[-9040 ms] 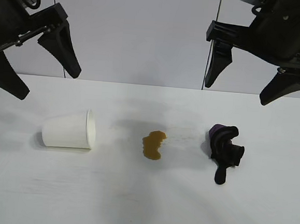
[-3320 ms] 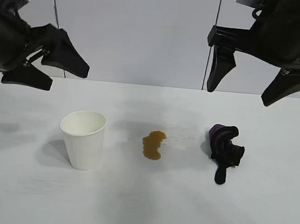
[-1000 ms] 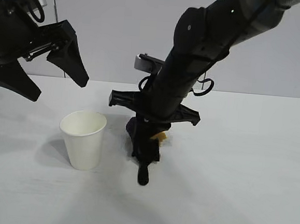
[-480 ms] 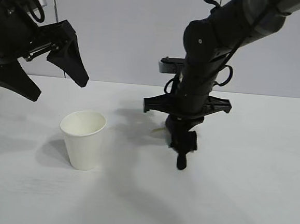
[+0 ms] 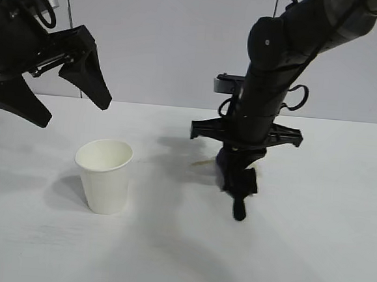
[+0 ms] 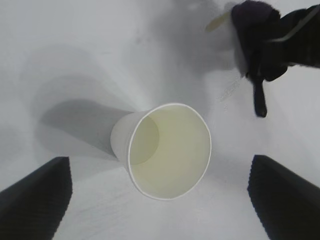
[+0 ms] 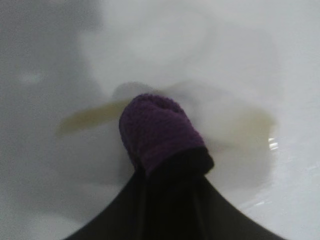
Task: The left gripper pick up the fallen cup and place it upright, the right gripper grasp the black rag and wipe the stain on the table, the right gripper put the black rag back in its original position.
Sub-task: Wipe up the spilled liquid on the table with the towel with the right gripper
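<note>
In the exterior view we see that the right gripper (image 5: 239, 178) has slid rightward since half a second ago, dragging the black rag (image 5: 237, 182) with it across the table (image 5: 179, 258); the brown blotch of nine seconds ago is now only a thin pale streak of the stain (image 5: 203, 162) just left of the rag. The rag sits clenched between the right fingers, pressed on the tabletop, its thin tail trailing toward the camera; the fingertips themselves are buried in cloth. The cup (image 5: 104, 175) stands upright, well left of the rag, unchanged. The left gripper (image 5: 48, 94) hangs above and left of the cup, jaws spread wide and empty, where it was before. In the left wrist view we look down into the cup (image 6: 167, 150), one finger (image 6: 35, 200) on each side of it and well apart from it; the rag (image 6: 255, 45) lies beyond, partly cut off. In the right wrist view the rag's purple patch (image 7: 157, 130) fills the middle, pale smears of stain (image 7: 90, 117) spreading around it; the fingers blur into the dark cloth.
</note>
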You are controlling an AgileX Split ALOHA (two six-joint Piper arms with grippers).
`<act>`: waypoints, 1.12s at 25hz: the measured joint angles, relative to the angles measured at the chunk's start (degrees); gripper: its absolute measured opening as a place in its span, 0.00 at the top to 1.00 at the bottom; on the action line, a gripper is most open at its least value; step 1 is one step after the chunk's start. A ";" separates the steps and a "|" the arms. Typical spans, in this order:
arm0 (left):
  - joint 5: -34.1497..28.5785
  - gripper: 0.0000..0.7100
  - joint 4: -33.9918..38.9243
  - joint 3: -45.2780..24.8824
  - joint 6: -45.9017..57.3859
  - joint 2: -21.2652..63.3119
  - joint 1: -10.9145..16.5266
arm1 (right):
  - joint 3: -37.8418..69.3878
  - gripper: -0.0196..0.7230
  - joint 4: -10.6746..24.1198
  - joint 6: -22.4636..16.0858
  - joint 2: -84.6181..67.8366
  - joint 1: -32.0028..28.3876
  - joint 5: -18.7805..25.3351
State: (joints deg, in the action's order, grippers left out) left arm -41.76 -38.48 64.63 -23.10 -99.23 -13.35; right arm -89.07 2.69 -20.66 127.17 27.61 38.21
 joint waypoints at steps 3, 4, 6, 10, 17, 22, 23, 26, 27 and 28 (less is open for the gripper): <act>0.00 0.03 0.00 0.00 0.00 0.00 0.00 | 0.00 0.84 -2.69 0.43 0.23 4.06 -1.36; 0.00 0.03 0.00 0.00 0.00 0.00 0.00 | 0.00 0.84 -2.69 0.49 0.49 5.00 -2.21; 0.00 0.03 0.00 0.00 0.03 0.00 0.00 | 0.00 0.84 -3.20 0.55 1.05 5.79 -4.01; 0.00 0.03 0.00 0.00 0.03 0.00 0.00 | -1.05 0.84 -3.20 -1.15 2.18 4.97 -5.69; 0.00 0.03 0.00 0.00 0.03 0.00 0.00 | -1.79 0.84 0.32 -4.57 2.57 -3.77 -5.42; 0.06 0.03 0.00 0.00 0.03 0.00 0.00 | -1.97 0.84 2.77 -3.47 2.15 -9.79 -1.92; 0.06 0.03 0.00 0.00 0.03 0.00 0.00 | -1.85 0.84 3.19 -3.09 1.76 -10.52 -1.35; 0.12 0.03 0.00 0.00 0.03 0.00 0.00 | 0.58 0.84 5.53 -2.49 -0.20 -11.60 -0.61; 0.16 0.03 0.00 0.00 0.03 0.00 0.00 | 2.11 0.84 6.50 -2.30 -1.04 -11.71 -0.61; 0.16 0.03 0.00 0.00 0.03 0.00 0.00 | 3.90 0.84 7.13 -2.18 -2.11 -11.71 -0.61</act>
State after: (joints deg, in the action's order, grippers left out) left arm -41.60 -38.48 64.63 -23.07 -99.23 -13.35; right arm -85.17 9.83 -22.84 125.06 15.90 37.60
